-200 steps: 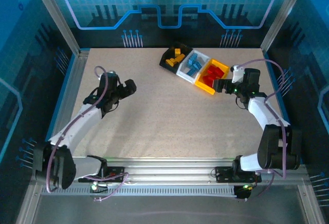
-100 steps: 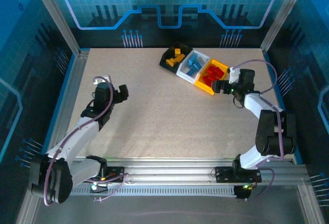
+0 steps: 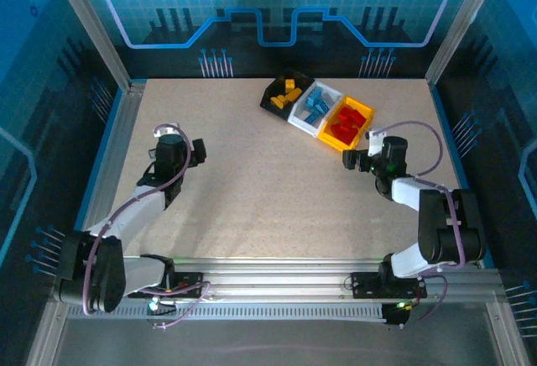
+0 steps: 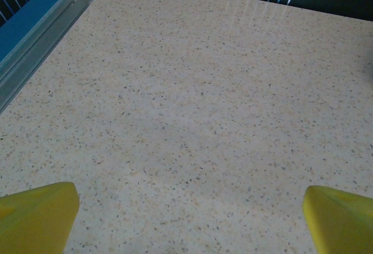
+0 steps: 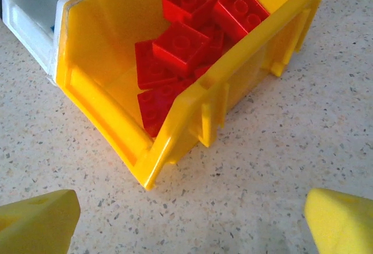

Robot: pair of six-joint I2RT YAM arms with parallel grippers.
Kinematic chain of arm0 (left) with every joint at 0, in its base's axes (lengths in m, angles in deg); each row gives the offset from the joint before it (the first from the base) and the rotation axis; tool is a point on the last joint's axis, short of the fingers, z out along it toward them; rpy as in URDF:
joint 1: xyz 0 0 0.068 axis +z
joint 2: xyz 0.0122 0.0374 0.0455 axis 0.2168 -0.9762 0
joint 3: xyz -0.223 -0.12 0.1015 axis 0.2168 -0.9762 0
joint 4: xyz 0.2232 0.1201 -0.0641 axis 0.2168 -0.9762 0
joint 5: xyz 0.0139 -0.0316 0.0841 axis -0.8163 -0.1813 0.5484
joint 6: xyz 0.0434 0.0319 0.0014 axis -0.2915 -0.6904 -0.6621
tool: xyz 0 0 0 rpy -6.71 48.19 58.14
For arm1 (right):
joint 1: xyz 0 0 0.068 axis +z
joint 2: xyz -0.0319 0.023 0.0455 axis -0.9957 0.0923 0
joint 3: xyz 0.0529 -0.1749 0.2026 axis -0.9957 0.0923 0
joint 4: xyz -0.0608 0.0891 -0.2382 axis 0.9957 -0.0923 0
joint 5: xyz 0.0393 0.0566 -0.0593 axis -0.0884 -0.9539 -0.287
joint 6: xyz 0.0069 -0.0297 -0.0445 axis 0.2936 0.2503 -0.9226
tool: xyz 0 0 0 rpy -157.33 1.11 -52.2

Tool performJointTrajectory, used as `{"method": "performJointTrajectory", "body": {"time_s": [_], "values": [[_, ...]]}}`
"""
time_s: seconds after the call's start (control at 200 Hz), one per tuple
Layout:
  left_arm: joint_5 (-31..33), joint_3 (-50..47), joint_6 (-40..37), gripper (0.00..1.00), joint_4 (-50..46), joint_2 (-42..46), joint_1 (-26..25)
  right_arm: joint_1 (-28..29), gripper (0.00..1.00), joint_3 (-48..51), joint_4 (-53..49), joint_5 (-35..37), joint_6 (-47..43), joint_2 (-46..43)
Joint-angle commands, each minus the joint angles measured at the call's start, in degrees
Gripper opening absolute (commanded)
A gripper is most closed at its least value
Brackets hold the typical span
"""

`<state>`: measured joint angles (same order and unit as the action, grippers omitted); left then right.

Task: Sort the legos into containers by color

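Three containers stand in a diagonal row at the back of the table: a black bin (image 3: 272, 103) with yellow-orange legos (image 3: 289, 91), a white bin (image 3: 299, 120) with blue legos (image 3: 315, 106), and a yellow bin (image 3: 332, 142) with red legos (image 3: 346, 121). In the right wrist view the yellow bin (image 5: 175, 131) holds several red legos (image 5: 186, 44), with the white bin (image 5: 26, 27) beside it. My right gripper (image 3: 352, 160) (image 5: 191, 198) is open and empty, just short of the yellow bin's near corner. My left gripper (image 3: 198, 149) (image 4: 189, 193) is open over bare table at the left.
The speckled table (image 3: 268, 190) lies between the arms. A metal rail (image 4: 35, 38) runs along its left edge, and frame posts and blue panels close in the back and sides.
The right gripper has come down beside the yellow bin. The left arm has pulled back to the left, its gripper turning more upright. Both stayed open.
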<state>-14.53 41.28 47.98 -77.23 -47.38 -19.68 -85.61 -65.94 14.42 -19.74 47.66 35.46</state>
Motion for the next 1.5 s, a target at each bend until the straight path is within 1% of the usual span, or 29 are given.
{"method": "performJointTrajectory", "body": {"time_s": [0.0, 0.05, 0.08, 0.22, 0.335, 0.45, 0.61, 0.73, 0.825, 0.891, 0.941, 0.986, 1.491], "values": [[-0.66, 0.48, -2.98, 0.99, 5.44, -2.27, 1.48, 3.33, 1.0, 5.04, 13.58, 3.86, -3.18, -0.59], [-1.54, 0.29, -4.38, 0.99, 7.33, -3.51, 1.92, 5.14, 1.0, 7.39, 18.69, 5.39, -5.05, 0.34], [-1.87, 0.07, -5.18, 0.99, 8.47, -4.37, 2.21, 5.34, 1.0, 7.86, 19.32, 6.16, -4.92, 0.3], [-2.5, -2.35, -6.94, 0.99, 14.81, -8.16, 3.25, 3.58, 1.0, 6.83, 17.7, 3.96, -3.52, 0.72], [-3.9, -3.75, -7.59, 0.99, 19.61, -11.22, 3.99, 3.48, 1.0, 6.8, 17.7, 3.86, -3.41, 0.73], [-6.09, -4.56, -9.8, 0.99, 24.57, -14.8, 4.01, 3.61, 1.0, 6.81, 17.61, 3.92, -3.39, 0.73], [-8.73, -6.47, -10.98, 0.99, 30.02, -16.67, 4.12, 3.55, 1.0, 6.77, 17.62, 3.94, -3.45, 0.73], [-9.77, -10.1, -11.18, 0.99, 36.68, -16.25, 4.18, 3.62, 1.0, 6.74, 17.63, 3.97, -3.42, 0.73], [-13.87, -12.76, -10.9, 0.99, 41.4, -16.76, 5.48, 3.56, 1.0, 6.75, 17.69, 3.94, -3.4, 0.73], [-16.09, -14.01, -10.98, 0.99, 46.22, -19.03, 6.4, 3.53, 1.0, 6.74, 17.7, 3.94, -3.45, 0.73], [-15.68, -13.73, -10.55, 0.99, 44.49, -18.55, 6.48, 3.58, 1.0, 6.74, 17.7, 3.94, -3.45, 0.73], [-15.41, -13.88, -10.63, 0.99, 46.07, -19.01, 6.49, 3.59, 1.0, 6.74, 17.66, 3.93, -3.38, 0.73], [-14.64, -13.98, -10.46, 0.99, 45.9, -18.86, 6.46, 3.56, 1.0, 6.75, 17.74, 3.94, -3.4, 0.73]]}}
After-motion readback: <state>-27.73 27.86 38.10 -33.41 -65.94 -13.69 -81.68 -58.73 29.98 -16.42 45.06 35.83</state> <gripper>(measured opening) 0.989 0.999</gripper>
